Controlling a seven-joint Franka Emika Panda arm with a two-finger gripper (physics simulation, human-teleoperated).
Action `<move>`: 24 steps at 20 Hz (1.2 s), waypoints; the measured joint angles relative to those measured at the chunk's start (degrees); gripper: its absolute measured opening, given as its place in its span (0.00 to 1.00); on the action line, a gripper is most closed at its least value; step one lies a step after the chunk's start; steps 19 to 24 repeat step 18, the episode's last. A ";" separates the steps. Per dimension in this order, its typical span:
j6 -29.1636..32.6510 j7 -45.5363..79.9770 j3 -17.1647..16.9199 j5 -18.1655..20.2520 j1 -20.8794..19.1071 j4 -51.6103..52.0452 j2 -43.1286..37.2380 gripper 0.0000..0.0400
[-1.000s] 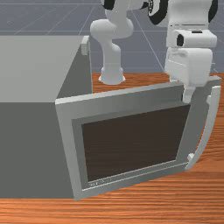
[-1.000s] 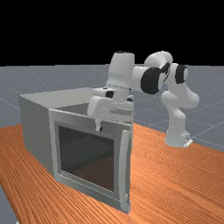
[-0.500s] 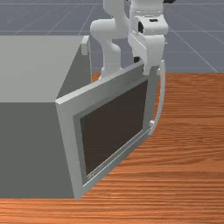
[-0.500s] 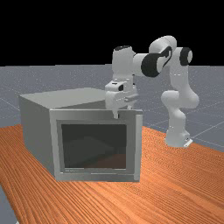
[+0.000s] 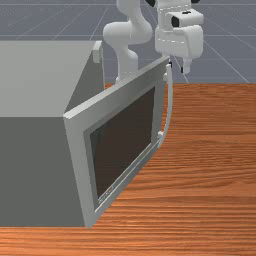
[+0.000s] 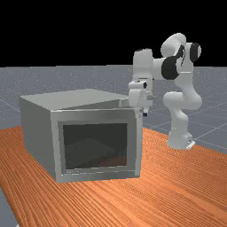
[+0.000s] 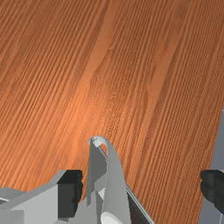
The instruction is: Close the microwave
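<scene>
Wooden desk (image 5: 215,175) carries the microwave (image 5: 35,170) at the front view's left; its door (image 5: 125,142) is open, so I hold my pincer (image 7: 142,190) wide near the handle (image 5: 170,102), probably for pushing.

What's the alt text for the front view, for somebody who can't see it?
A grey microwave stands on an orange-brown wood table, its door partly open. Beyond the door, a white and grey Franka Panda arm has its open gripper by the door's upper corner, near the handle.
</scene>
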 joint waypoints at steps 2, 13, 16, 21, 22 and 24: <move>0.24 5.25 2.46 -0.51 2.35 2.98 2.55 1.00; -11.81 6.26 1.48 -8.22 4.26 40.15 32.24 1.00; -10.03 -17.43 2.31 -1.60 -6.69 32.47 27.12 1.00; -8.74 -15.43 -4.19 -11.83 -7.19 31.19 26.82 1.00; -8.74 -15.43 -4.19 -11.83 -7.19 31.19 26.82 1.00; -8.74 -15.43 -4.19 -11.83 -7.19 31.19 26.82 1.00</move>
